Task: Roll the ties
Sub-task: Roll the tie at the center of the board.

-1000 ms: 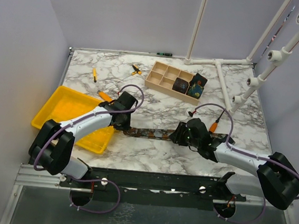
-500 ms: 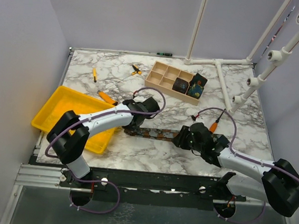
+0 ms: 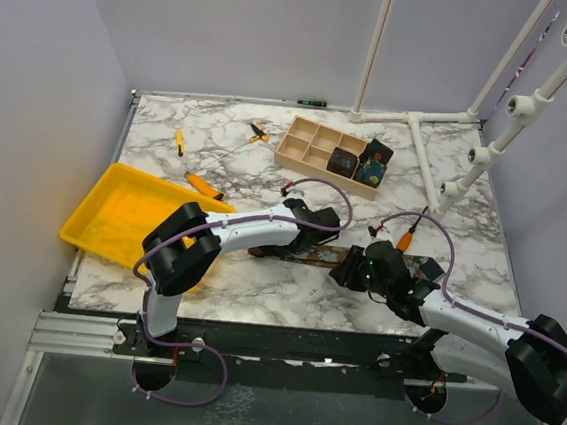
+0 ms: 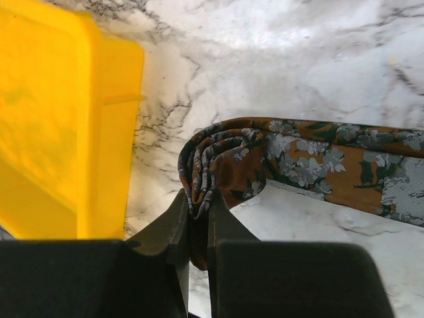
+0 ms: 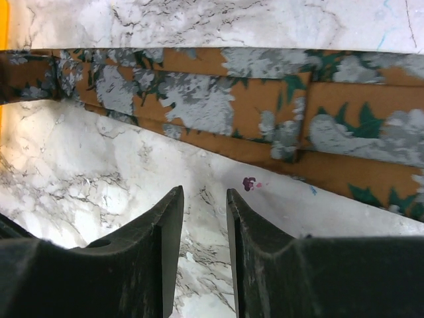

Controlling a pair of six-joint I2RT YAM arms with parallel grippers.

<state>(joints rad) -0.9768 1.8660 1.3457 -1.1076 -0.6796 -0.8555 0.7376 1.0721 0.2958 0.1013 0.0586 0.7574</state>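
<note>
The white marble-patterned table (image 3: 463, 230) carries 1 long rust-brown floral fabric tie (image 4: 318, 165). It lies flat between the 2 arms, with its left end already wound into a small coil. The tie looks light, soft and limp, and probably slippery, so the coil could spring loose. It is best pinched across the coil's layered edge, which is where the left gripper (image 4: 197, 207) clamps it tight. The right gripper (image 5: 202, 199) is empty, its jaws narrowly apart over bare marble just beside the flat strip.

Counts:
- 1 yellow plastic tray (image 3: 113, 211)
- 1 pale wooden compartment box (image 3: 291, 153)
- 3 dark rolled ties (image 3: 342, 162) in the box's right-hand compartments
- 4 orange-handled screwdrivers (image 3: 198, 181)
</note>
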